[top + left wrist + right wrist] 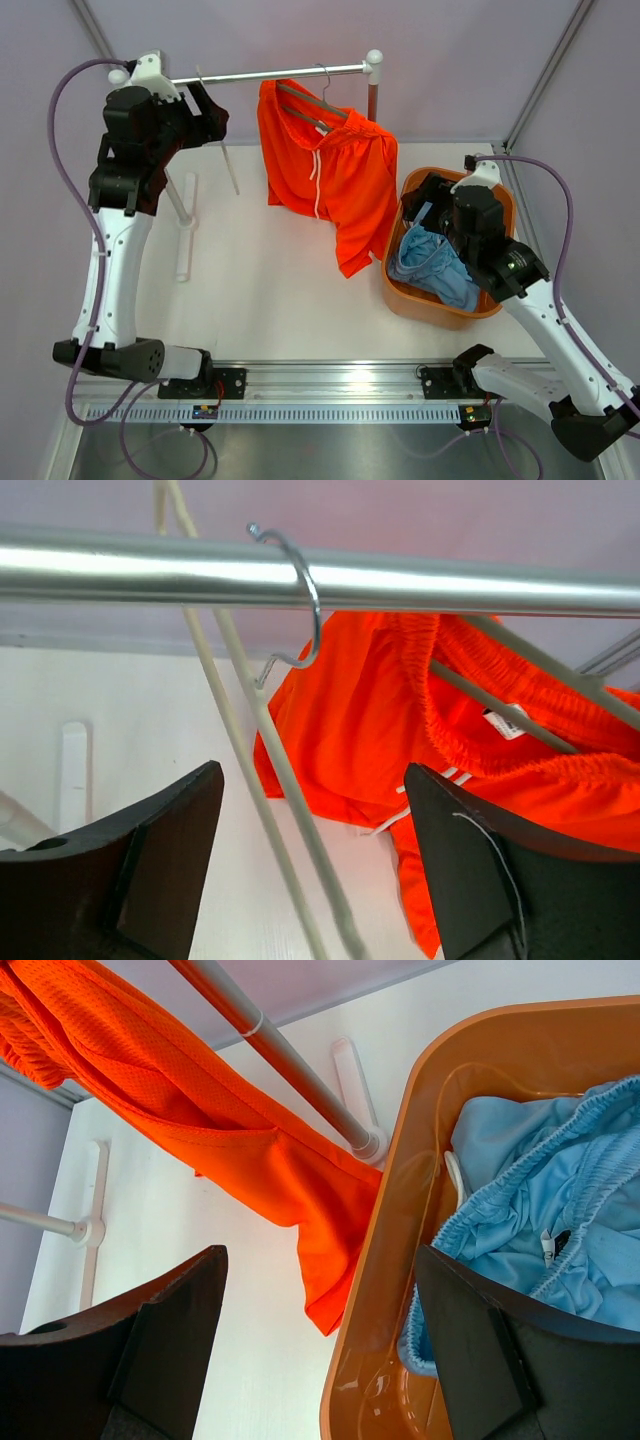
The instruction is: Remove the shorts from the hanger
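The bright orange shorts (335, 170) with a white drawstring hang from a wire hanger (312, 104) on the metal rail (270, 73). They also show in the left wrist view (370, 720) and the right wrist view (200, 1110). The light blue shorts (435, 265) lie crumpled in the orange basket (400, 290), also seen in the right wrist view (560, 1190). My left gripper (207, 112) is open and empty, just below the rail's left part, left of the orange shorts (315, 825). My right gripper (428, 200) is open and empty over the basket's left rim (320, 1310).
An empty hanger with a metal hook (305, 595) and pale rods (270, 770) hangs on the rail in front of my left gripper. The rack's pale post (373, 98) stands at the right end, its white feet (185, 230) on the table. Walls close in all round.
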Controlling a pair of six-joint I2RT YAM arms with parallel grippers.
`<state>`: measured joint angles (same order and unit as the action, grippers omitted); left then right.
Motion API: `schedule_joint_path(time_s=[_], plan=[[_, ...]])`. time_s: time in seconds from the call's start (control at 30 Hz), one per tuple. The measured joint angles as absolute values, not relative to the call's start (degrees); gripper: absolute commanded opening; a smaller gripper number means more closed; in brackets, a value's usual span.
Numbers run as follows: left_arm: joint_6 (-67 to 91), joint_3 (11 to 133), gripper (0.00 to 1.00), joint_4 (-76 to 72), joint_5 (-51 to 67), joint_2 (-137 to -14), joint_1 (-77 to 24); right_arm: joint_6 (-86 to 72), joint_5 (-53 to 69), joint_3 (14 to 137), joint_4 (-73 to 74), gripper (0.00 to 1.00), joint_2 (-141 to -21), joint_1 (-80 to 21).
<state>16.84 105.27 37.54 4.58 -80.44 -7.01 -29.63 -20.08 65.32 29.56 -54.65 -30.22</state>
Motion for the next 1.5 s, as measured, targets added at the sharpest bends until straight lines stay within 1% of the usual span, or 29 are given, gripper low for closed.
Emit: schedule_joint_path(time_s=[0.07,0.1,0.17,0.3,0.4,0.53,0.63,0.67,0.77,0.8,0.97,1.2,1.5], plan=[[16.4,104.9,0.87,36.7,3.3,-77.3,-7.9,-29.6,-20.0,65.3,29.6,0.84,-54.8,-30.2],[16.3,104.6,0.94,36.1,2.5,-75.9,-8.5,-29.6,-20.0,65.3,29.6,0.84,-54.8,-30.2],[15.7,104.5,0.98,35.9,1.1,-73.7,-10.0,-29.6,-19.9,65.3,29.6,0.84,-55.1,-30.2],[13.9,107.4,0.99,36.6,-3.7,-72.6,-18.3,-29.6,-19.9,65.3,29.6,0.84,-55.5,-30.2],[13.1,108.7,0.99,36.4,-6.5,-73.4,-26.6,-29.6,-20.1,65.3,29.6,0.84,-55.9,-30.2],[13.1,108.7,0.99,35.9,-10.0,-76.2,-34.1,-29.5,-20.3,65.3,29.7,0.84,-56.3,-30.2],[13.4,108.7,0.95,34.1,-11.6,-79.7,-37.5,-29.5,-20.3,65.5,29.7,0.84,-56.3,-30.2],[13.7,108.7,0.90,33.0,-11.9,-81.3,-38.6,-29.5,-20.4,65.5,29.7,0.84,-56.3,-30.2],[15.0,109.0,0.85,30.9,-12.8,-85.1,-40.5,-29.5,-20.4,65.7,29.8,0.84,-56.1,-30.2],[15.5,109.4,0.81,30.2,-13.3,-86.6,-41.0,-29.5,-20.4,65.7,29.9,0.84,-56.0,-30.2],[18.3,111.7,0.79,26.9,-20.5,-92.9,-43.4,-29.3,-20.5,65.7,30.4,0.84,-54.7,-30.2],[22.3,112.2,0.78,22.0,-31.6,-97.7,-45.0,-28.7,-20.6,66.0,33.0,0.84,-52.7,-30.2],[23.6,113.2,0.75,15.0,-39.3,-101.6,-45.1,-27.9,-21.8,66.0,34.8,0.84,-50.5,-30.2]])
